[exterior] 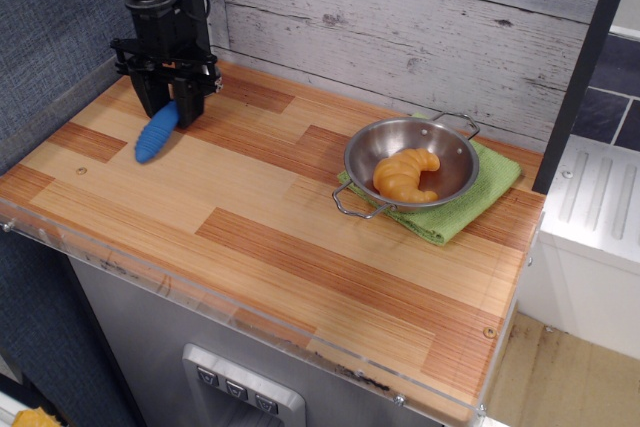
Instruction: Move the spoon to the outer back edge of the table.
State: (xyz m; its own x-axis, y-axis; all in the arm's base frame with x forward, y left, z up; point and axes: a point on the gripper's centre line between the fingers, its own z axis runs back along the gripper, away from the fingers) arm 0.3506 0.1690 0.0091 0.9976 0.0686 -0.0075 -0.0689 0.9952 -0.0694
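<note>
Under the pincer point(172, 107); spoon's point(156, 134) ribbed blue handle.

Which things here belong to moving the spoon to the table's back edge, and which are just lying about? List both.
Part of the job:
spoon
table
gripper, around the spoon's upper end

Lying about:
steel bowl
croissant, in the bowl
green cloth, under the bowl

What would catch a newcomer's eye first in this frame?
The black tool at the table's back left corner, standing over a bright blue spoon handle. Next, the steel bowl with an orange croissant inside, sitting on a green cloth at the right.
</note>
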